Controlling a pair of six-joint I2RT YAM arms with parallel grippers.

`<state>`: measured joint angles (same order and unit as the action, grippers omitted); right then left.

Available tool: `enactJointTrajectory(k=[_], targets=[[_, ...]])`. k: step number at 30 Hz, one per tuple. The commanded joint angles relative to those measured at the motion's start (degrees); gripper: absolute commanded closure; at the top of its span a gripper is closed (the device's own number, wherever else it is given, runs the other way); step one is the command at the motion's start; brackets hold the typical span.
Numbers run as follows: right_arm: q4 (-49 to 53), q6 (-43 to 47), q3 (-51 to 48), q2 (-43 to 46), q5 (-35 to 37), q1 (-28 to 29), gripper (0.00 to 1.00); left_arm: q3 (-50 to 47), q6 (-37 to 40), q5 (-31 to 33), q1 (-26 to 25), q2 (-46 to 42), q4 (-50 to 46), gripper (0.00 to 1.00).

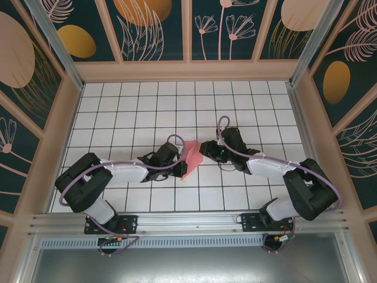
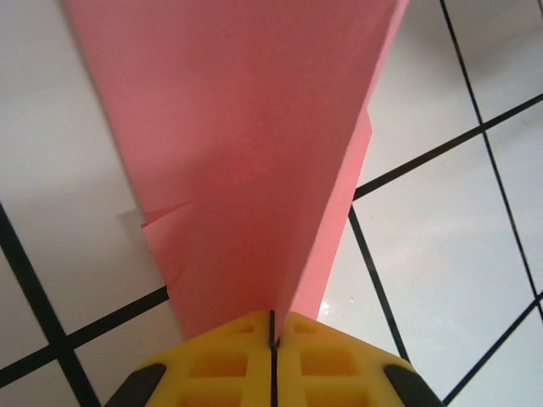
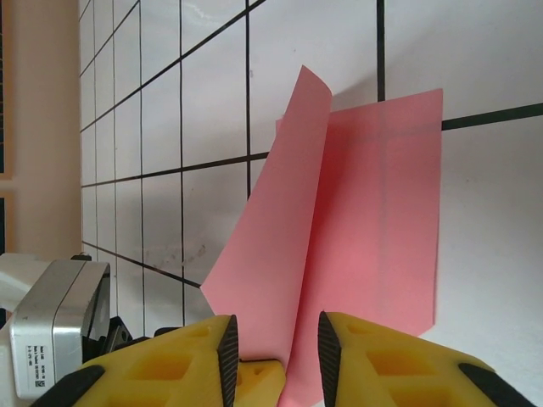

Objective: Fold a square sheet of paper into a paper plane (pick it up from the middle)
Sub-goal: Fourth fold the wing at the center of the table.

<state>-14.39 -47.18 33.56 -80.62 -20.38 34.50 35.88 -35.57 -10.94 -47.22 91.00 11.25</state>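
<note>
Seen from above: a white counter w/ a black grid of square tiles [image 1: 147, 106], boxed in on three sides by dark teal wall panels [image 1: 156, 29] printed w/ peach and gold leaves, flowers and ovals. Pale peach frame strips [image 1: 188, 69] edge the panels. Silver metal posts [image 1: 56, 44] slant down at the back corners. At the near edge: a ribbed aluminium rail [image 1: 188, 223], then a dull grey metal sheet [image 1: 188, 265]. Light is soft and even, w/ faint glare on the tiles.
</note>
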Motion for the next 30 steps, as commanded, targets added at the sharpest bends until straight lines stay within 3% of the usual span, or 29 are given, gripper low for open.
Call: enactJointTrajectory(k=[1, 12, 30], targets=[[-2.47, -1.17, -1.04, -0.06, 1.33, 0.77, 0.68, -0.66, 0.06, -4.80, 0.70, 0.02, 3.58, 0.91], [-6.64, -2.65, -0.96, -2.69, 0.09, 3.28, 0.75, -2.46, -2.20, -9.39, 2.85, 2.19, 7.48, 0.91], [-8.39, -3.10, -0.60, -5.77, -0.62, 4.39, 0.77, -1.22, -5.34, -15.17, 4.59, 6.19, 9.32, 0.91]])
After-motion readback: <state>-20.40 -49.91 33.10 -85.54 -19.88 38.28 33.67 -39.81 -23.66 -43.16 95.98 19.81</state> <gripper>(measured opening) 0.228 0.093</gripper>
